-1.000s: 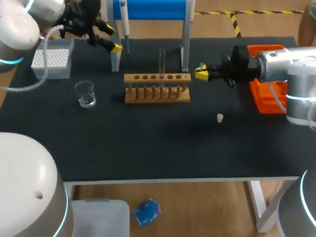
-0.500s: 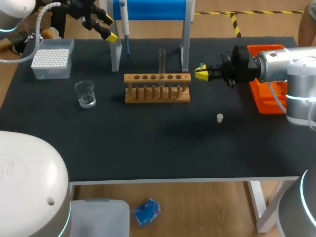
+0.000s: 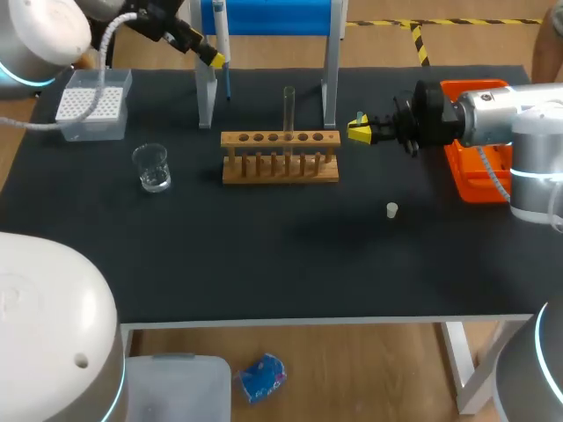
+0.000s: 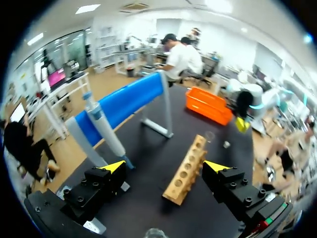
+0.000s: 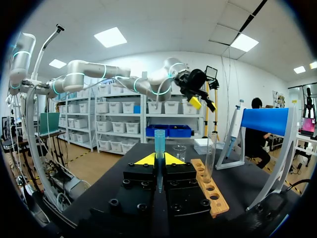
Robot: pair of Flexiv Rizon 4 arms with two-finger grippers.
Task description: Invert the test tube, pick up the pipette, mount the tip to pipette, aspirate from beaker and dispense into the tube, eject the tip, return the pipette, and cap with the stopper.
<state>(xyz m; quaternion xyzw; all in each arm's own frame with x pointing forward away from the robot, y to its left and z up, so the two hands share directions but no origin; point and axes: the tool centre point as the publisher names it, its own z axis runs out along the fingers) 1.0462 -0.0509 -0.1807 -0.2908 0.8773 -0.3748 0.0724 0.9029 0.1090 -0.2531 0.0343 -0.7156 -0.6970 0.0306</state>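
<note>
**Pipette pick-up in hand, left arm at the stand**

Pipette (image 3: 221,35) hangs at the far edge of the table (image 3: 264,264), on the blue stand (image 3: 273,16), close beside the stand's left post. The left gripper (image 4: 164,166) hovers just left of it with its fingers spread wide and nothing between them, so the step looks to be picking up the pipette. The test tube (image 3: 288,110) stands upright in the wooden rack (image 3: 280,167), mid-table.

The right gripper (image 3: 358,129) sits just right of the rack, clenched on a blue pipette tip (image 5: 159,144), seemingly ready for mounting.

Next, I'd judge, the left fingers must straddle the pipette body and close on it, then lift it off the stand. Room there is tight: the left post stands right beside the pipette, and the table's far edge lies just behind.

Nearer, the cloth lies open. The tip box (image 3: 91,104) and beaker (image 3: 153,167) sit at the left, the stopper (image 3: 392,209) at the near right, and the orange bin (image 3: 466,176) at the right edge.
</note>
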